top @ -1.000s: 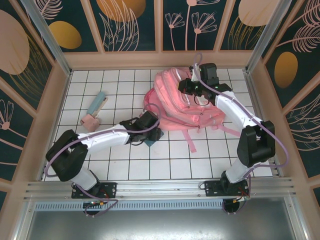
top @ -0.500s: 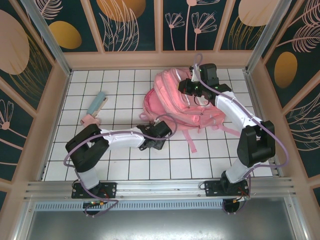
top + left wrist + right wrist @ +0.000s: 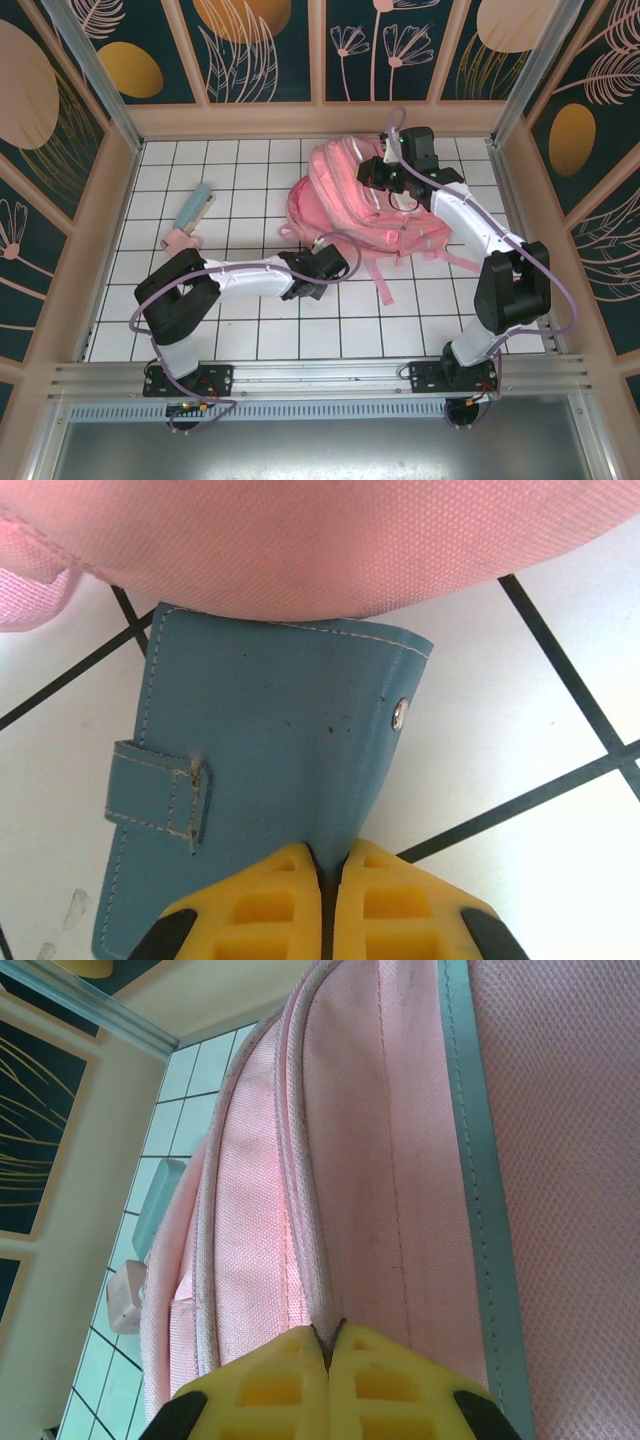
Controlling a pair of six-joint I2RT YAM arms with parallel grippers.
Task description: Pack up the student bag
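The student bag (image 3: 370,200), a big pink backpack, lies at the back middle of the tiled table. My right gripper (image 3: 385,175) rests on its top. In the right wrist view that gripper (image 3: 328,1332) is shut, pinching a fold of the bag (image 3: 400,1160) along a zip seam. My left gripper (image 3: 312,285) sits at the bag's front edge. In the left wrist view it (image 3: 330,855) is shut on the near edge of a blue wallet (image 3: 270,750) with a strap tab and snap. The wallet's far end touches the bag's edge.
A pale blue case (image 3: 195,207) and a small pink and white item (image 3: 180,240) lie on the left side of the table. A loose pink strap (image 3: 385,285) trails toward the front. Walls close in on the back and both sides.
The left gripper came down at the bag's edge, then shut on the blue wallet. The right arm has stayed still.
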